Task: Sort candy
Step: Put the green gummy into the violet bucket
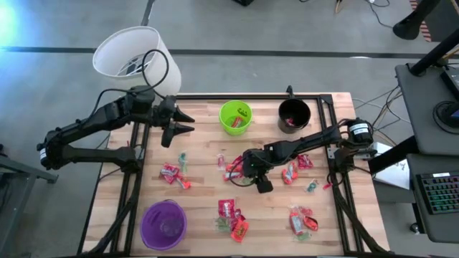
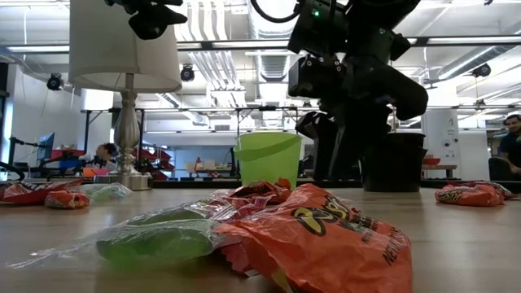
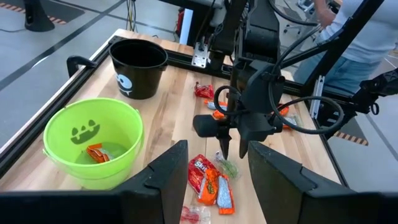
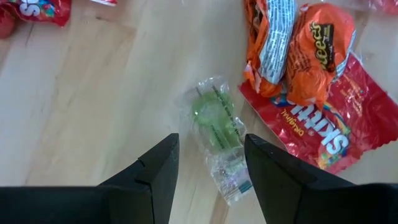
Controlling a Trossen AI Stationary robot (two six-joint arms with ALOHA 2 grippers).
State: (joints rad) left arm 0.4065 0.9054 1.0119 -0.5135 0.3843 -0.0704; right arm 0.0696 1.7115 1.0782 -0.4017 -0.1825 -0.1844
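Many crinkly wrapped candies (image 1: 231, 210) lie unsorted on the wooden table (image 1: 201, 154). Right hand (image 4: 207, 163), fingers spread, hovers directly above a clear-wrapped green candy (image 4: 214, 117); left hand (image 1: 185, 122), spread, waits beside the green plastic cup (image 1: 235, 117), which holds one orange piece.

Room inventory, as I see it from my station: white-shaded table lamp (image 2: 124, 49) as landmark. Grey floor (image 1: 301, 29) around it. Beyond it, exposed ceiling ducts (image 2: 228, 57), workbenches, a seated person (image 2: 104, 153). Far across from it, a keyboard (image 1: 439, 192) on a side desk.

Crinkly red, orange, green candy (image 1: 233, 168) scattered flat across the tabletop
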